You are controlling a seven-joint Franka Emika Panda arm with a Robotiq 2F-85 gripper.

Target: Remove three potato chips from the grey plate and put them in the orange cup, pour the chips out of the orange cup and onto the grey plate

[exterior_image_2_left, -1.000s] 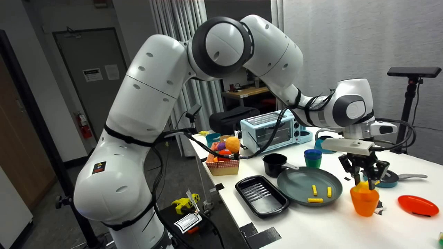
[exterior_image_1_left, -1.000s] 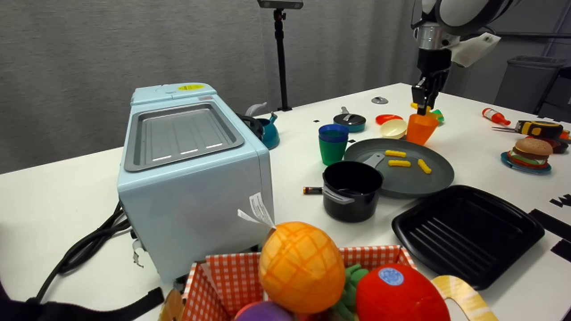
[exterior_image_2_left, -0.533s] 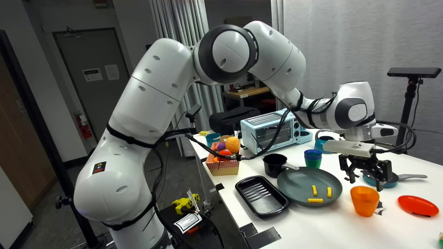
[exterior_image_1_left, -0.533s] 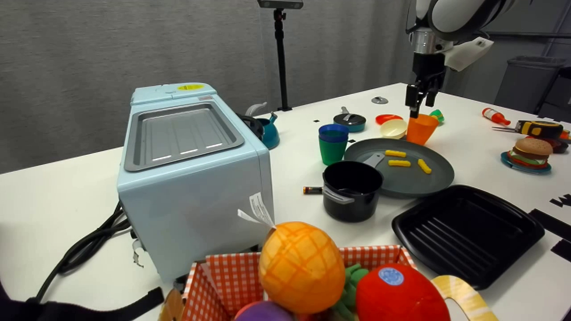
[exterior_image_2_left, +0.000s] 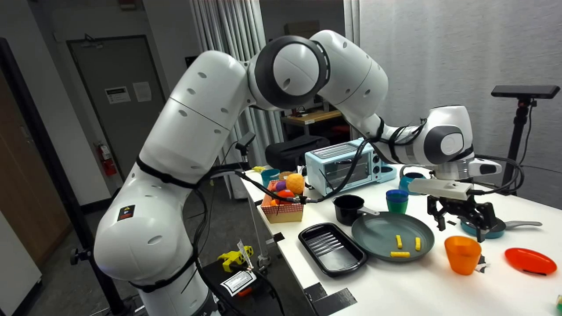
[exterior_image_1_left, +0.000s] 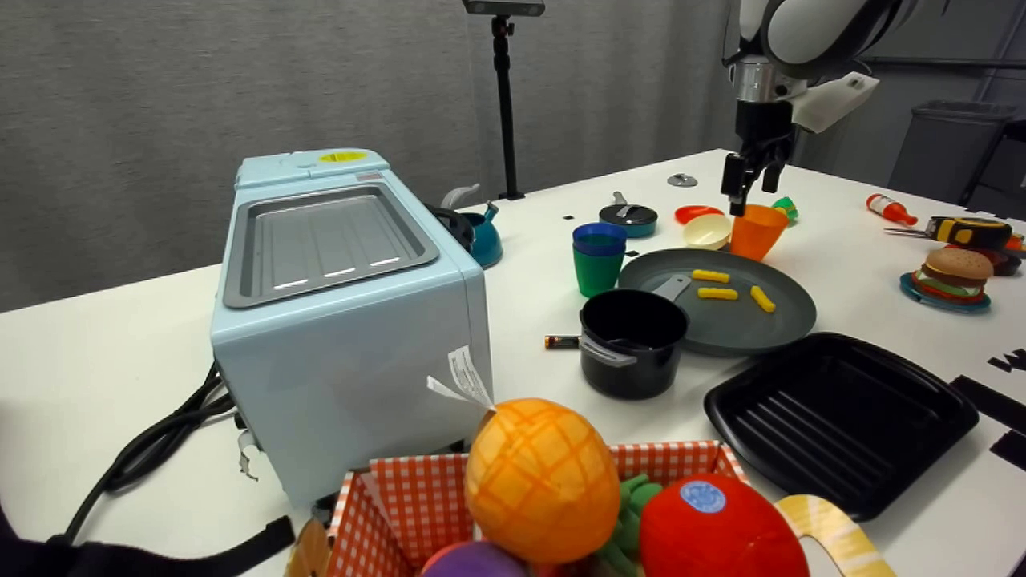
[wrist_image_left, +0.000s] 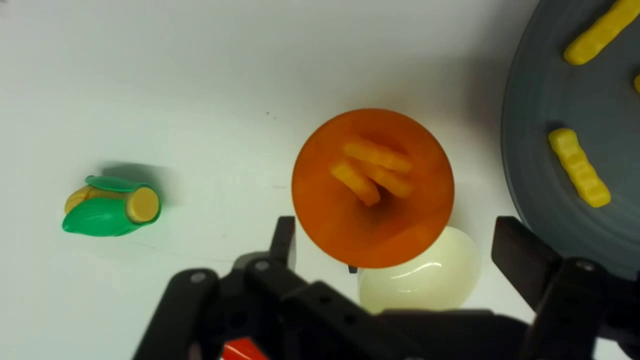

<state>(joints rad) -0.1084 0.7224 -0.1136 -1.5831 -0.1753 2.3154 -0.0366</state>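
On a black-patched white table (exterior_image_2_left: 395, 285) by grey curtains (exterior_image_2_left: 439, 52), orange cup (exterior_image_2_left: 462, 259)

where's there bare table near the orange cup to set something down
Bare table lies between the orange cup, grey plate, black tray and toy burger, and between the cup and toy corn. It's crowded where cup, cream bowl and plate bunch together, with the hand hanging above.
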